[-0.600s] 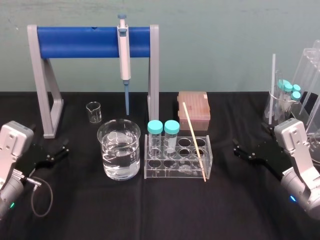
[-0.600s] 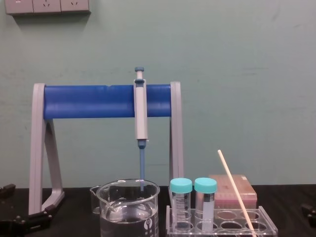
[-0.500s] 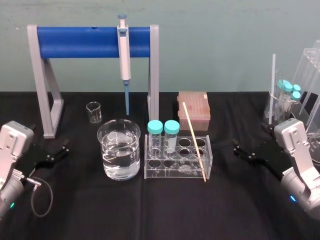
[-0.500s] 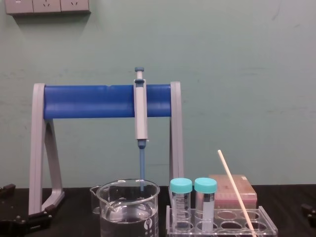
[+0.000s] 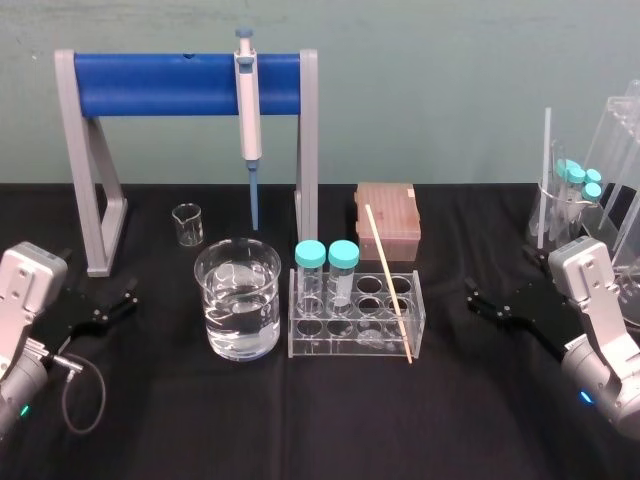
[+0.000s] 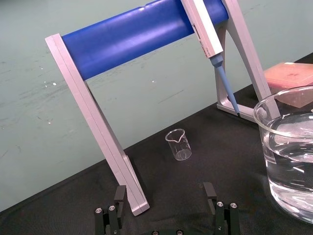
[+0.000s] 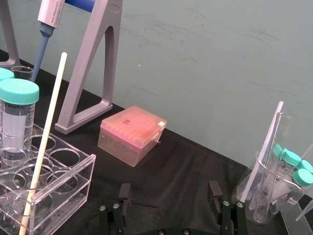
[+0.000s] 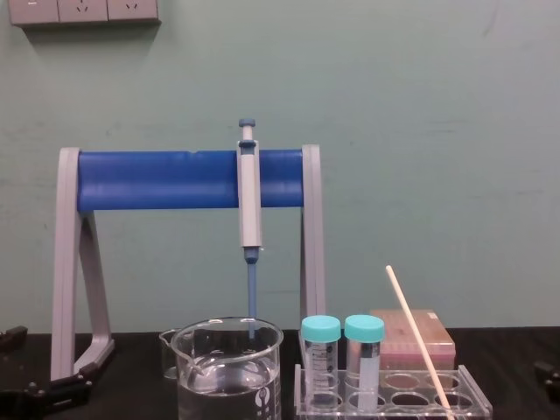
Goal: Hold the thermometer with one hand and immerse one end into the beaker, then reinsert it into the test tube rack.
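So the left end effector (image 5: 116, 301) and right end effector (image 5: 482, 303) rest low, fingers spread, empty. Between them, a thin cream thermometer (image 5: 388, 283) leans in the clear plastic rack (image 5: 355, 345) beside the glass beaker (image 5: 216, 300).

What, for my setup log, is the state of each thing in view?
test tube rack: upright, several holes free.
thermometer: leaning in that rack, ungripped.
beaker: upright, part-filled with clear liquid.
capped tubes: standing in rack, caps on.
pipette: hanging on the blue stand.
small beaker: upright, looks empty.
tip box: lid closed.
left pincer: open, empty, left of beaker.
right pincer: open, empty, right of rack.
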Robot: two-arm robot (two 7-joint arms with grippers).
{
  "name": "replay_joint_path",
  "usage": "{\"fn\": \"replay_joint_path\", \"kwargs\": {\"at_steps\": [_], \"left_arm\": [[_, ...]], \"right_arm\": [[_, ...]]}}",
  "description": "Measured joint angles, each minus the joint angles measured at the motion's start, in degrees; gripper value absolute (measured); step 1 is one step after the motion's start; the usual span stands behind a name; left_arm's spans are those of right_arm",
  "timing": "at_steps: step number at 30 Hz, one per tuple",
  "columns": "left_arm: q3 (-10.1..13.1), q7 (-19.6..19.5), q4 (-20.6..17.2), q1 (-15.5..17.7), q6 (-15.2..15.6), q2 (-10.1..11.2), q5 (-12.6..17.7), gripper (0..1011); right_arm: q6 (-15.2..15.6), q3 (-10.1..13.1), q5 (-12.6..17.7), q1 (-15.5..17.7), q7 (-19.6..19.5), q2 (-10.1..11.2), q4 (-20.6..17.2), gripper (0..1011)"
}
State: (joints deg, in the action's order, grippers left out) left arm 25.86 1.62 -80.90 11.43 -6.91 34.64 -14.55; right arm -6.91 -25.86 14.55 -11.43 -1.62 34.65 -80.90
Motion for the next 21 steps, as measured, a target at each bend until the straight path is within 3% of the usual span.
{"fn": "replay_joint_path", "kwargs": {"at_steps": [21], "left_arm": [[0.0,0.0,0.0,0.0,0.0,0.0,0.0,1004]], "right_arm": [[0.0,0.1,0.0,0.0,0.1,-0.1,0.0,1003]]}}
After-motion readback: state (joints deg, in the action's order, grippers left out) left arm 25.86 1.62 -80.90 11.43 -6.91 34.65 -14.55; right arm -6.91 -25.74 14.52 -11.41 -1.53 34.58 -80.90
